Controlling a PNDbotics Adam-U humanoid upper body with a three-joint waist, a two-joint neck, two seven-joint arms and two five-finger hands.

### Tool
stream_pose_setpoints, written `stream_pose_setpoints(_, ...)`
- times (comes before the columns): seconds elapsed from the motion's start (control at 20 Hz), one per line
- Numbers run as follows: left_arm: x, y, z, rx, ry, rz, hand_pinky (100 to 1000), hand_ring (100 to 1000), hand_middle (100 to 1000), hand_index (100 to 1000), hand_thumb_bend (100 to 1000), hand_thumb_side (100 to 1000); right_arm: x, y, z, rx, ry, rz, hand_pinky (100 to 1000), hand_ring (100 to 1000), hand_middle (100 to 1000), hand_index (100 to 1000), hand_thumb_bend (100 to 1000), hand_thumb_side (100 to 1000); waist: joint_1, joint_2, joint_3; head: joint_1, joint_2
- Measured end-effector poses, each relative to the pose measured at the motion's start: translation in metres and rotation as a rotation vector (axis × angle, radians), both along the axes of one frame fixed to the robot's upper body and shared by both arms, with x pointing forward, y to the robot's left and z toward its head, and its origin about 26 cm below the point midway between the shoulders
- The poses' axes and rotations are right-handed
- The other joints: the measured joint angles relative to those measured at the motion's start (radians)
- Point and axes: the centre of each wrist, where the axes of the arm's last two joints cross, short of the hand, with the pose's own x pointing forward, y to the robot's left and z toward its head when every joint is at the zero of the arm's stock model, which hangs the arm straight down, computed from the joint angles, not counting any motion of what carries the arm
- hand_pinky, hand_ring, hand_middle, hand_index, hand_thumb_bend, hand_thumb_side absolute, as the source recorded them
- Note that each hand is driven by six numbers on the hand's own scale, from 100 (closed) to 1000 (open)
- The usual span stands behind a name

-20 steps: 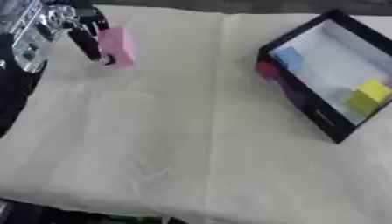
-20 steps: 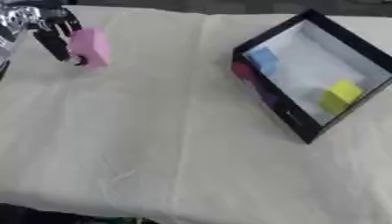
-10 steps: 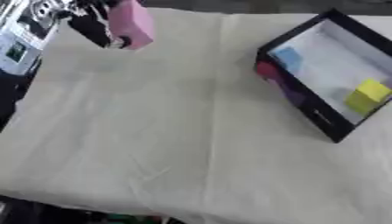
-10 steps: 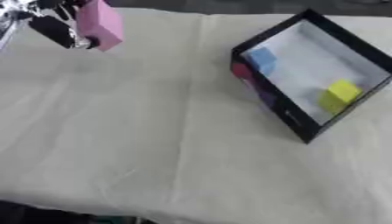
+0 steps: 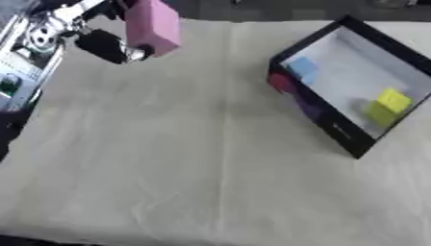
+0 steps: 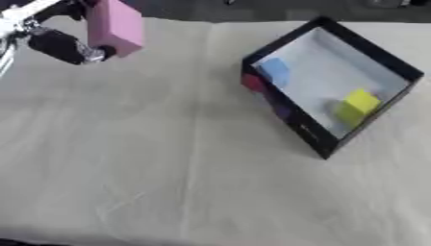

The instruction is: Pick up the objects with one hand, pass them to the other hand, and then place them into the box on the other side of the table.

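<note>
My left hand is raised over the table's far left corner, its fingers curled round a pink block held well above the cloth. At the right stands a black box with a pale floor, set askew. Inside it lie a blue block and a yellow block. My right hand shows in neither view.
A cream cloth covers the table, with a crease running down its middle. The box's outer front wall carries red and purple markings. My grey and white left arm reaches in over the table's left edge.
My left hand has carried the pink block higher and to the right. The box and its blocks have stayed put.
</note>
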Motion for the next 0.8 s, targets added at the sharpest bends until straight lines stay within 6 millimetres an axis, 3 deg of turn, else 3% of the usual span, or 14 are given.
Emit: stream_pose_setpoints(0.8, -0.008, -0.031, -0.032, -0.143, -0.118, -0.074, 753, 655, 683, 524, 100, 211, 0.000, 0.052, -0.003, -0.204, -0.036, 0.164, 934, 926, 982, 977, 100, 360, -0.024, 0.000, 0.003, -0.028, 0.000)
